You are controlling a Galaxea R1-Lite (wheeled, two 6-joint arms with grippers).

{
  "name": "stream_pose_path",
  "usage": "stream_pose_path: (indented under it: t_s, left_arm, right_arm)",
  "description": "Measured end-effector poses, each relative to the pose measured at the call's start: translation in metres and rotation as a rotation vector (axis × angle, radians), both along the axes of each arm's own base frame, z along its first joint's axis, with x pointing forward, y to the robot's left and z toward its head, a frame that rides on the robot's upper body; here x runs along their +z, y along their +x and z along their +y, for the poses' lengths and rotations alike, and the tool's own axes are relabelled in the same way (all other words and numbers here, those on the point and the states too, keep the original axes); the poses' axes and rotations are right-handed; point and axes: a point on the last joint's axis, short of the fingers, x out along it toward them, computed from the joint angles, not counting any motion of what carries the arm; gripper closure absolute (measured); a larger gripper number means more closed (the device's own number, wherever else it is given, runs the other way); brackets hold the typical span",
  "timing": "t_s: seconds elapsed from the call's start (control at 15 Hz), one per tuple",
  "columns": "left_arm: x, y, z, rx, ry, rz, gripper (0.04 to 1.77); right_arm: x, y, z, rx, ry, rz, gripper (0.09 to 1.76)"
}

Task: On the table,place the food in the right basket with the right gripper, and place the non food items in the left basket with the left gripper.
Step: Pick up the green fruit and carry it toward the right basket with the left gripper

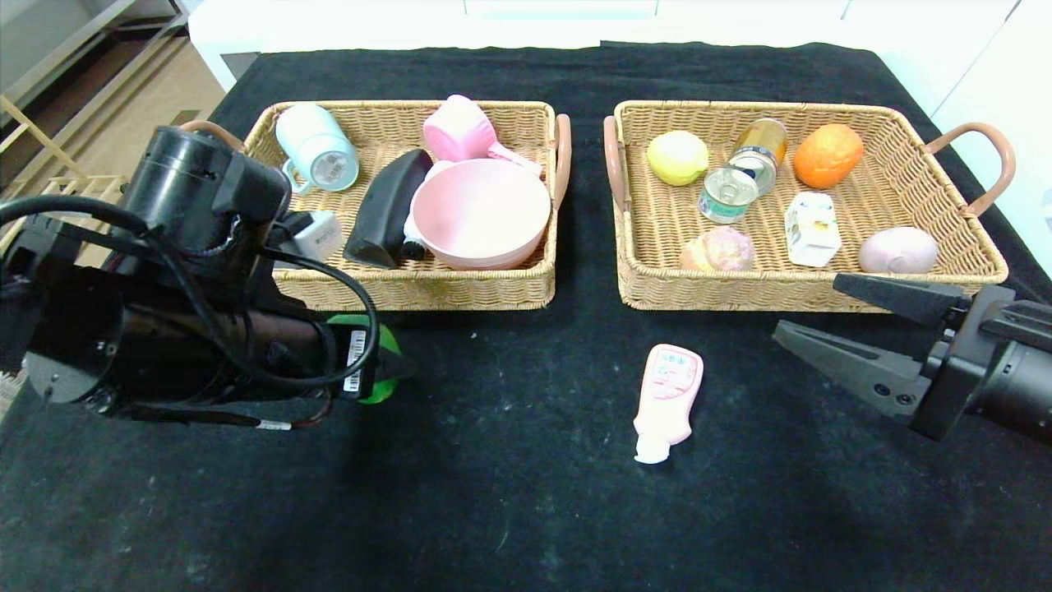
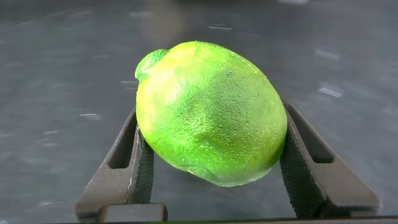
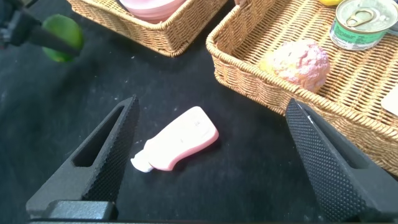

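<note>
Green lemon-shaped fruit: clamped between the two jaws of the black two-fingered left gripper, held above the black cloth table, just at 6 o'clock of the left basket's near wall; only a green sliver shows in the head view.
Left gripper jaws: pressed against both flanks of the fruit, stem nub pointing away from the wrist.
Pink squeeze bottle with white cap: lying flat on the cloth, cap toward 6 o'clock, at 6 o'clock of the right basket, touching nothing.
Right gripper: black tapered claw at 3 o'clock of the bottle, jaws spread wide with nothing between them; its wrist view shows the bottle below the gap.
Left basket: tan wicker with brown loop handles; holds a large pale pink bowl, a light blue mug on its side, a pink cup and a black object.
Right basket: matching wicker; holds a small white carton, a yellow fruit, an orange fruit, two tins and two round buns.
</note>
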Motion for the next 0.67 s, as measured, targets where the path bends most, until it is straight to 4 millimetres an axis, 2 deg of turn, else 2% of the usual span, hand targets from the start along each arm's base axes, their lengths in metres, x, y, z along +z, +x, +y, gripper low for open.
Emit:
stream_pose_path:
  t_s: [0.33,0.67]
  left_arm:
    - [0.004,-0.018,-0.047,-0.186,-0.015,-0.033,0.64]
    - [-0.009,-0.013,-0.097,-0.279,0.033,-0.019,0.64]
  right_arm:
    - [0.000,0.000,0.000,0.000,0.001,-0.001,0.14]
    - [0.001,0.000,0.000,-0.001,0.003,-0.005,0.14]
